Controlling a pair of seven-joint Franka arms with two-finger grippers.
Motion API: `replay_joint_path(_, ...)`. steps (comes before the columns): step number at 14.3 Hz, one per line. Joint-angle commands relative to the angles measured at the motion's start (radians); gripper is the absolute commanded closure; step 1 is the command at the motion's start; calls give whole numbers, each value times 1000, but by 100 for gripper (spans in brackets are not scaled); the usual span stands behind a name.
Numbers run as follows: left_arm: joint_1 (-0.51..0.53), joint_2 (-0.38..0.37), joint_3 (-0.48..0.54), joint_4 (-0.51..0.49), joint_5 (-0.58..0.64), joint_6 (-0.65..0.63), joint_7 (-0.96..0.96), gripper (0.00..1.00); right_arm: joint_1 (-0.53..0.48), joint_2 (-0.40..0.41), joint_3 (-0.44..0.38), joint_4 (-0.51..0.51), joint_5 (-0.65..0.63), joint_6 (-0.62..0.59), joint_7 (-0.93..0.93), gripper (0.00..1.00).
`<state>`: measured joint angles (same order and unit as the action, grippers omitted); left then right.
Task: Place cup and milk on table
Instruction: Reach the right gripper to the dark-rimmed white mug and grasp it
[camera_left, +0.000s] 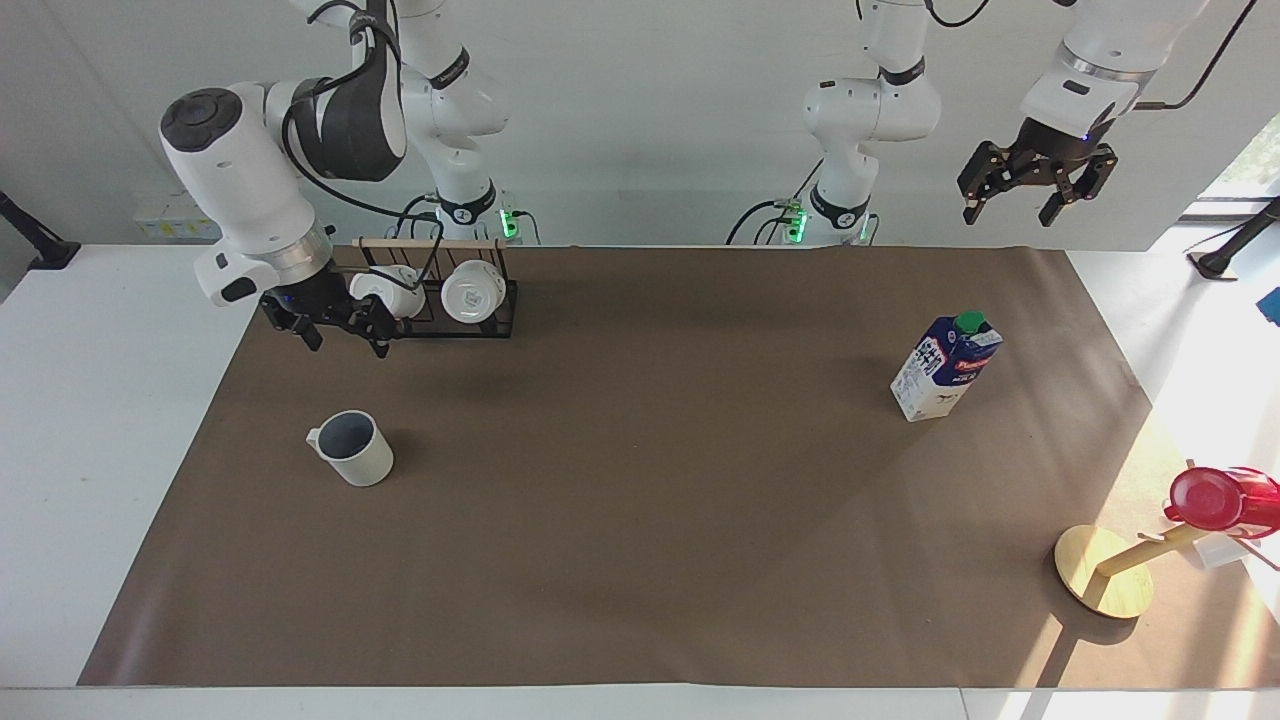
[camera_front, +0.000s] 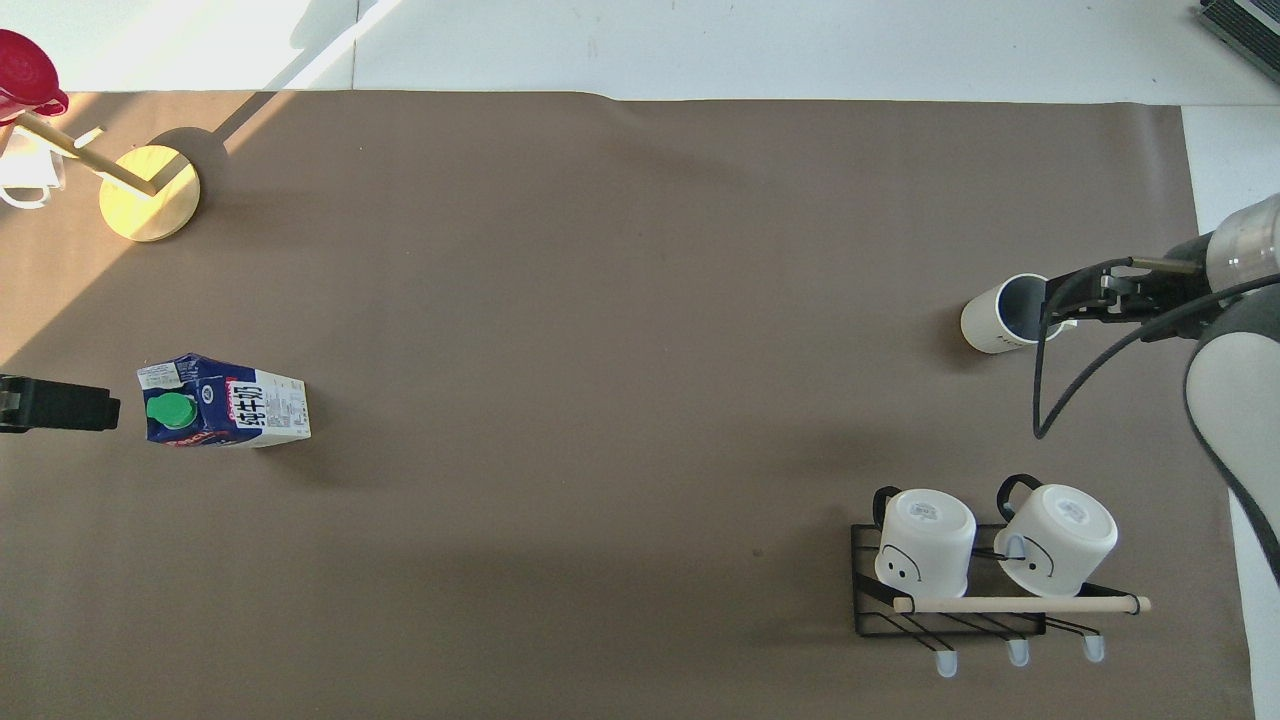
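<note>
The off-white ribbed cup (camera_left: 352, 448) stands upright on the brown mat (camera_left: 640, 520) of the white table (camera_left: 110, 420), toward the right arm's end; it also shows in the overhead view (camera_front: 1008, 316). My right gripper (camera_left: 345, 338) is open and empty, in the air above the mat between the mug rack and the cup; from overhead (camera_front: 1085, 303) it lies over the cup's handle side. The blue-and-white milk (camera_left: 945, 367) stands upright toward the left arm's end (camera_front: 225, 403). My left gripper (camera_left: 1010, 205) waits high and open, beside the milk from overhead (camera_front: 60, 403).
A black wire rack (camera_left: 450, 318) with two glossy white mugs stands near the right arm's base (camera_front: 950, 600). A wooden stand with a round base (camera_left: 1103, 572) holds a red cup (camera_left: 1215, 497) at the left arm's end, farther from the robots.
</note>
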<state>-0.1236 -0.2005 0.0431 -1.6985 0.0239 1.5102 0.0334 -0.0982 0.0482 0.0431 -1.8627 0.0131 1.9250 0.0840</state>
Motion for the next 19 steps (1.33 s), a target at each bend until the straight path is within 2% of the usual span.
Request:
replay_joint_path(1,-5,-4,3,11,22,-21,-9,0,-15,-4,8,-88,-7,98,-33,0)
replay_joint_path(10,-5,-4,3,11,22,-19,-9,0,-15,128,8,-104,-50,313,-69,0)
replay_joint_path(16,-5,-4,3,11,22,-21,-9,0,-11,196,8,-96,-71,390,-70,0)
replay_joint_path(19,-5,-4,3,11,22,-21,-9,0,-5,200,9,-101,-71,390,-70,0)
